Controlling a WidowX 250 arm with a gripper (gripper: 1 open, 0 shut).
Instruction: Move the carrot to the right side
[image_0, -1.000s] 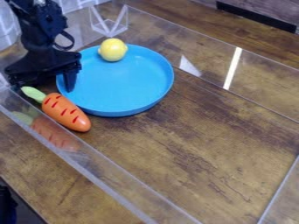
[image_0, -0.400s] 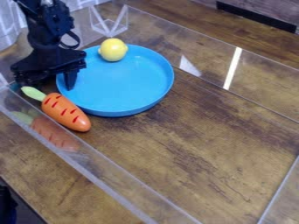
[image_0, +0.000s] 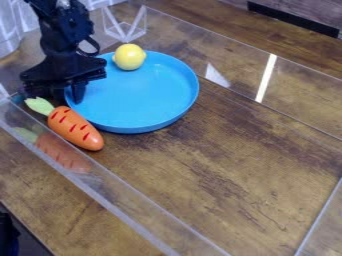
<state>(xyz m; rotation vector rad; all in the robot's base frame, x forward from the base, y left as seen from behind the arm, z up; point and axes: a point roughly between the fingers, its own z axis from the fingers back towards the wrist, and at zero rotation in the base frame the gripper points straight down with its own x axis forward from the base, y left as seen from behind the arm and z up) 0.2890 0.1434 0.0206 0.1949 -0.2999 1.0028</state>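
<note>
The carrot (image_0: 76, 127) lies on the wooden table at the left, just off the blue plate's (image_0: 150, 100) near-left rim, with its green top pointing up-left. My gripper (image_0: 60, 93) points down just behind that green top, at the plate's left edge. Its black fingers (image_0: 76, 90) stand a little apart with nothing visibly between them. The carrot rests free on the table, and I cannot tell whether a fingertip touches its leaves.
A yellow round fruit (image_0: 128, 56) sits on the plate's far rim. A clear acrylic wall (image_0: 80, 185) runs along the table's near-left edge, and another stands at the back. Bare wood (image_0: 241, 150) stretches to the right of the plate.
The fingers have drawn closer together than in the earlier frames. The hand has moved a little to the right and the carrot has not moved.
</note>
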